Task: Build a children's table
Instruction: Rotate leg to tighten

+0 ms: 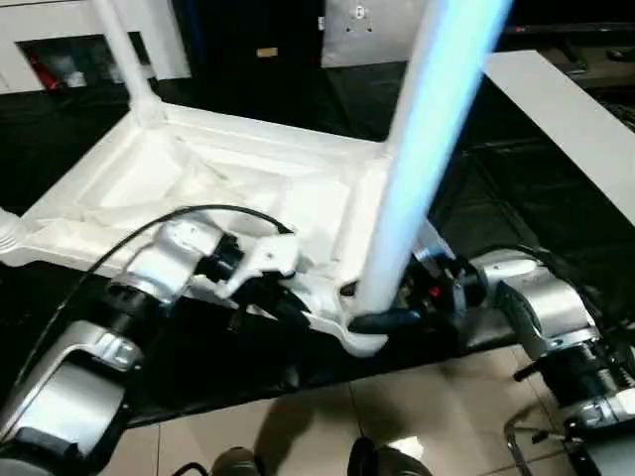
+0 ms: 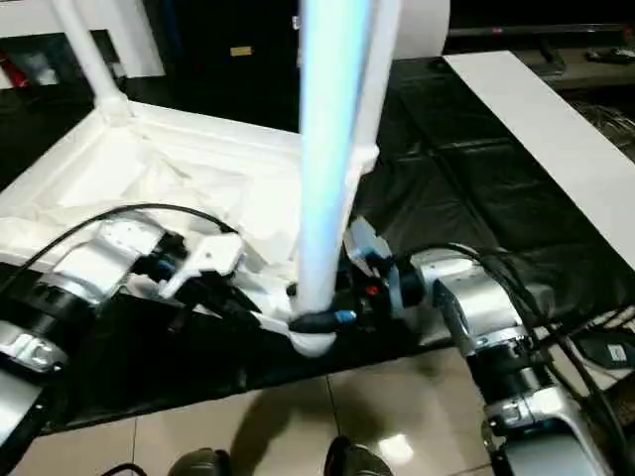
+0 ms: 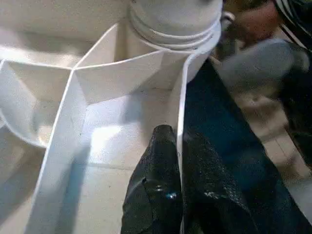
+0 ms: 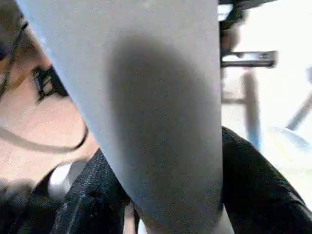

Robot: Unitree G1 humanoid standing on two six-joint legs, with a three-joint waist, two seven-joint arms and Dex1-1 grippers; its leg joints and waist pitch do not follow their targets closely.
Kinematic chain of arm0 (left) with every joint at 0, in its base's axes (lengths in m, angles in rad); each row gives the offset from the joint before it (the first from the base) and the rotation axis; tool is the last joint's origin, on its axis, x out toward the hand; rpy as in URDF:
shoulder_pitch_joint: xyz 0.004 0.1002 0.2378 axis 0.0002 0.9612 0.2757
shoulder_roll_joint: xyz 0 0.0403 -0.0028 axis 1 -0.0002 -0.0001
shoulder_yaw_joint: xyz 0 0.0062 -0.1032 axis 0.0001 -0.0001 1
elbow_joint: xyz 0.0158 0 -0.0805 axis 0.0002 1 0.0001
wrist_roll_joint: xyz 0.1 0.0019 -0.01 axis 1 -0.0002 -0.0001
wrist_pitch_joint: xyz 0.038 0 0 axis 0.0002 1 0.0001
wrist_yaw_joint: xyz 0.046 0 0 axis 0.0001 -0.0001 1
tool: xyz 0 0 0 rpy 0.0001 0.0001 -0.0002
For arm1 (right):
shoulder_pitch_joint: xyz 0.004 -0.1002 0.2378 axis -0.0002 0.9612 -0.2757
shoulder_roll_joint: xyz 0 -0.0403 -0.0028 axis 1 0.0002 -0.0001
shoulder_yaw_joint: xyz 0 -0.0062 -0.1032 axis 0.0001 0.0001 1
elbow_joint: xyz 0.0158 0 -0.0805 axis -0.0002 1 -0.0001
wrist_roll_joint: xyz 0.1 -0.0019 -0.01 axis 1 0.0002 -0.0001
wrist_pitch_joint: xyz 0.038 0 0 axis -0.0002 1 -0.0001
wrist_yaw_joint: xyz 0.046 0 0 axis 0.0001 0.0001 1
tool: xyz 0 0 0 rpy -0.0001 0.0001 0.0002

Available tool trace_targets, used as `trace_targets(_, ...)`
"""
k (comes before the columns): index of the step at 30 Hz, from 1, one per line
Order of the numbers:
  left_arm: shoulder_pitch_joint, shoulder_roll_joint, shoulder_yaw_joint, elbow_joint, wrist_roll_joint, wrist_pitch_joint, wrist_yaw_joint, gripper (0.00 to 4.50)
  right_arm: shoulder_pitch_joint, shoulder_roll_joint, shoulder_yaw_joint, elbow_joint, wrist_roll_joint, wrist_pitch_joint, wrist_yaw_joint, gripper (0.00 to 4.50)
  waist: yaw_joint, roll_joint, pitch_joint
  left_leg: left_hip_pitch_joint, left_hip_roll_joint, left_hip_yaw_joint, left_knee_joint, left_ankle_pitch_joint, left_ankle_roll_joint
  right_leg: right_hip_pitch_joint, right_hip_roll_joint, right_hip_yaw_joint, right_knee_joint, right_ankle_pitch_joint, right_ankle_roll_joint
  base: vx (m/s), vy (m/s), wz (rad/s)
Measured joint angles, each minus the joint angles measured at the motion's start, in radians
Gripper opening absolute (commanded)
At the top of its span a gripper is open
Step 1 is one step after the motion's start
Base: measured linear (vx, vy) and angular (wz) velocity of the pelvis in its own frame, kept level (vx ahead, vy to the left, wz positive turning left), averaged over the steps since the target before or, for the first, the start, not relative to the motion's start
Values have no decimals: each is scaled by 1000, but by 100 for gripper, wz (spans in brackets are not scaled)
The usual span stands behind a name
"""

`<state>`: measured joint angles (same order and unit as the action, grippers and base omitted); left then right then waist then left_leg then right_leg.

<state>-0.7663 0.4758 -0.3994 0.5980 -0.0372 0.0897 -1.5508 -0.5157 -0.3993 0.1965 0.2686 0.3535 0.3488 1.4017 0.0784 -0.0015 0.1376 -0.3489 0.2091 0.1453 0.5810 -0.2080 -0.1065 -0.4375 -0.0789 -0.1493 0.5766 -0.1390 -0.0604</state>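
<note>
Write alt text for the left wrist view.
Two black fingers pinch a thin upright wall of the white plastic table top, one finger on each side, with its ribbed underside facing the camera. Just beyond them, the round end of a white tubular leg sits in the corner socket, beside dark matting.

Black mat (image 1: 496, 188), upturned white table top (image 1: 228, 188) on it

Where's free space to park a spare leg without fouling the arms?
Free: the black mat between the upturned tabletop and the white board; the tile floor in front of the mat. Crowded: the near corner, where the left gripper pinches the rim and the right gripper wraps the standing leg.
</note>
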Motion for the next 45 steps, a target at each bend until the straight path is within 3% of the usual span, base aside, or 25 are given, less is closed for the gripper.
trace_targets(5,55,-7,81,-87,4,185,199,0,18,114,-73,3,-65,-19,-308,215,-54,0,0,1,-1,0,0,1,-3,-1,2,0,0,1,-1,0,0,0)
trace_targets(9,84,-82,147,-159,17,341,394,0,-10,219,-137,61,-118,-42,-579,209,-81,0,0,1,0,0,-2,2,-3,-1,4,0,0,1,-1,0,0,0)
trace_targets(18,67,-300,223,-191,70,516,784,0,-144,389,-236,252,-206,-118,-1067,209,-73,2,-1,0,-2,0,0,1,-3,0,0,1,-1,1,-1,0,0,0)
trace_targets(20,64,-331,225,-195,72,529,833,0,-147,404,-254,267,-212,-144,-1113,277,-71,4,-1,-1,-2,0,-1,0,-1,0,0,1,-1,1,-1,0,0,0)
trace_targets(21,64,-335,225,-196,72,529,840,0,-147,412,-261,267,-212,-150,-1122,277,-70,5,-1,-1,-1,0,-1,0,-1,0,0,1,-1,1,-1,0,0,0)
trace_targets(27,65,-329,214,-198,76,515,844,0,-136,423,-258,259,-209,-170,-1126,323,-68,7,-1,-1,-2,0,-1,1,-1,-1,0,0,-1,1,-1,0,0,0)
trace_targets(32,68,-282,188,-196,76,465,793,0,-29,344,-223,164,-191,-173,-973,376,-64,7,-1,-2,-2,0,-2,0,0,-2,2,0,-1,3,-4,0,0,0)
trace_targets(37,76,-193,168,-167,67,359,649,0,31,186,-187,72,-148,-158,-733,413,-60,7,0,-2,0,0,-2,1,1,-2,4,-1,0,1,-1,0,0,0)
trace_targets(41,87,-126,144,-149,48,270,517,0,47,81,-161,42,-106,-149,-527,446,-43,7,0,-2,-1,-1,-1,1,1,-1,3,-1,-1,1,-1,0,0,0)
trace_targets(45,94,-56,109,-137,31,177,359,0,47,-16,-126,36,-86,-144,-355,446,-21,7,0,-2,0,-1,0,1,1,-1,1,-1,-1,1,-1,0,0,0)
